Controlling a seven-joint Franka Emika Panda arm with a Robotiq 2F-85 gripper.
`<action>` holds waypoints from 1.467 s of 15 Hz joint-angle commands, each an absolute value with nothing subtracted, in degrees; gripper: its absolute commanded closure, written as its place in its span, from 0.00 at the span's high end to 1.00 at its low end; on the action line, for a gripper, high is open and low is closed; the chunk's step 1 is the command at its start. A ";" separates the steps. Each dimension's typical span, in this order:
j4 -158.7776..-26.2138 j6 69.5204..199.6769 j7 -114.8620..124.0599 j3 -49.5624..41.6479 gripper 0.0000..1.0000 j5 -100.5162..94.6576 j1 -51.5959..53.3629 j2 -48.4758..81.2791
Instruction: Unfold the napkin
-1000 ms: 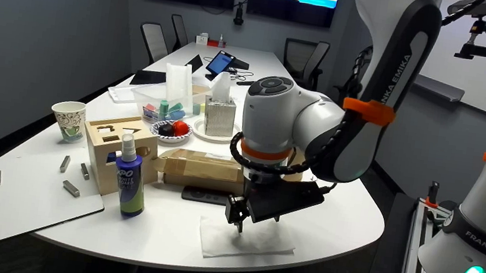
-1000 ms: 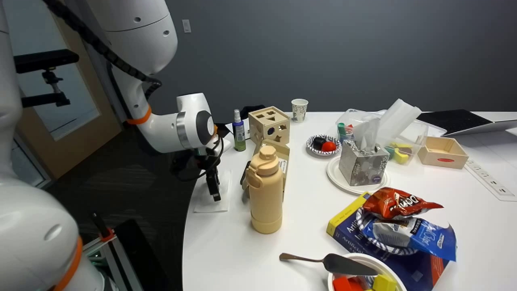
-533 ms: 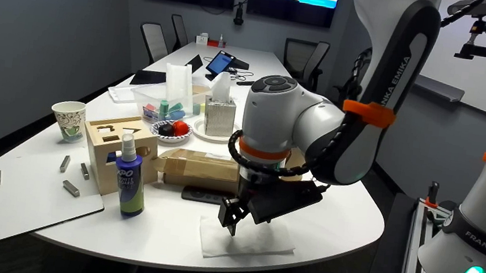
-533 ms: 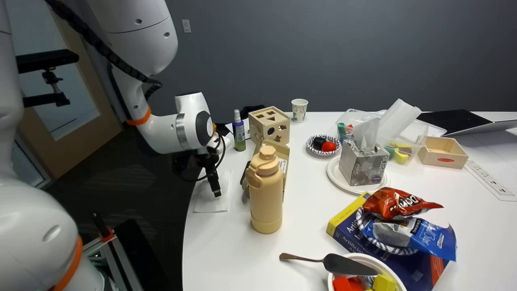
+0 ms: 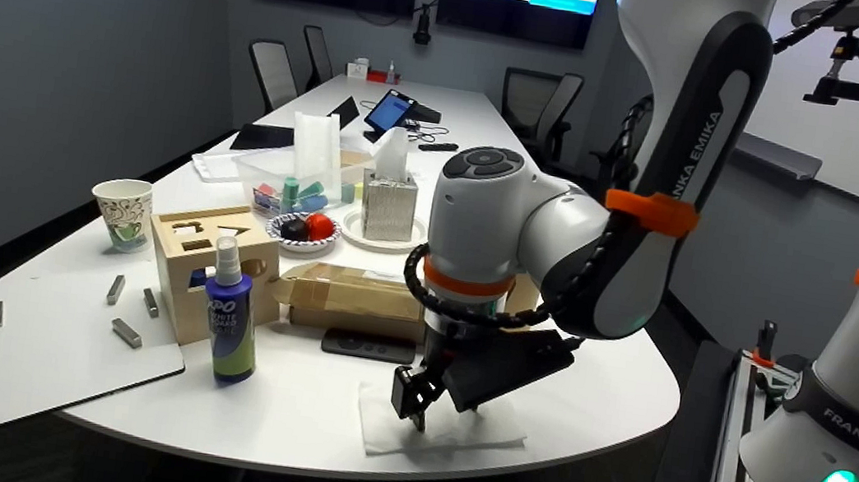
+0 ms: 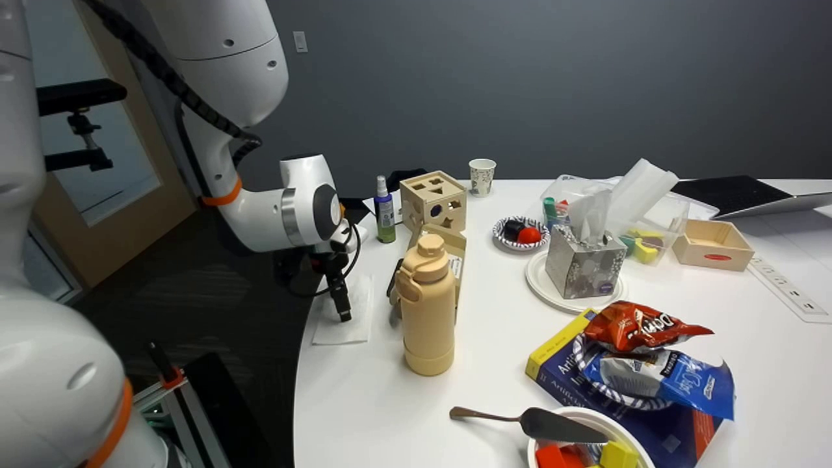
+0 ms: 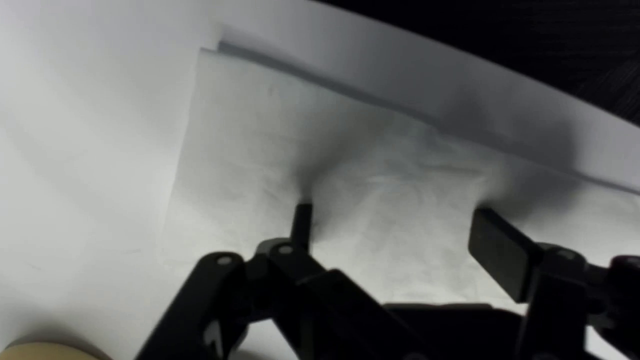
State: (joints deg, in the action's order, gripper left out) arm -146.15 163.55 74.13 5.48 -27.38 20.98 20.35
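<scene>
The white napkin [image 5: 383, 434] lies folded and nearly flat by the table's rounded edge; it also shows in an exterior view [image 6: 341, 334]. In the wrist view the napkin [image 7: 235, 125] has faint wrinkles between the fingers, and a second layer shows along its edge. My gripper [image 7: 393, 207] is open, fingers wide apart, over the middle of the napkin. Its fingertips meet their shadows, so they are at or very near the surface. The gripper also shows in both exterior views, pointing down [image 5: 447, 419] [image 6: 344, 318]. Nothing is held. Part of the napkin is hidden behind the gripper.
A black remote [image 5: 368, 346] and a cardboard package [image 5: 356, 298] lie behind the napkin. A spray bottle [image 5: 231, 331] and a wooden box [image 5: 214, 271] stand beside it. A tan bottle [image 6: 429, 305] stands near. The table edge [image 7: 475, 60] runs close along the napkin.
My gripper shifted sideways and came down onto or close to the napkin, with its fingers still apart. The napkin has slid very slightly along with the gripper in the last half second.
</scene>
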 commanded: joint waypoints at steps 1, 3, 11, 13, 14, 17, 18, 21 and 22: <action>-146.14 164.32 72.62 6.54 0.50 -26.44 19.80 20.68; -146.01 164.13 72.65 6.73 0.34 -26.39 19.66 20.74; -140.38 161.57 69.49 7.78 0.03 -25.57 18.23 24.32; -137.07 159.83 68.31 7.72 0.03 -26.03 18.46 25.83; -135.13 159.13 67.73 7.49 0.03 -26.48 18.75 26.73; -129.69 158.05 61.51 4.95 0.03 -22.08 22.48 29.90; -128.15 158.35 58.65 5.83 0.03 -20.49 22.27 31.12; -125.54 159.27 50.21 7.88 0.03 -15.92 21.96 32.89; -125.15 159.28 47.05 8.87 0.03 -14.12 21.49 33.21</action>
State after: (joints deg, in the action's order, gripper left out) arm -128.63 159.02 55.08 6.93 -18.93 21.82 29.16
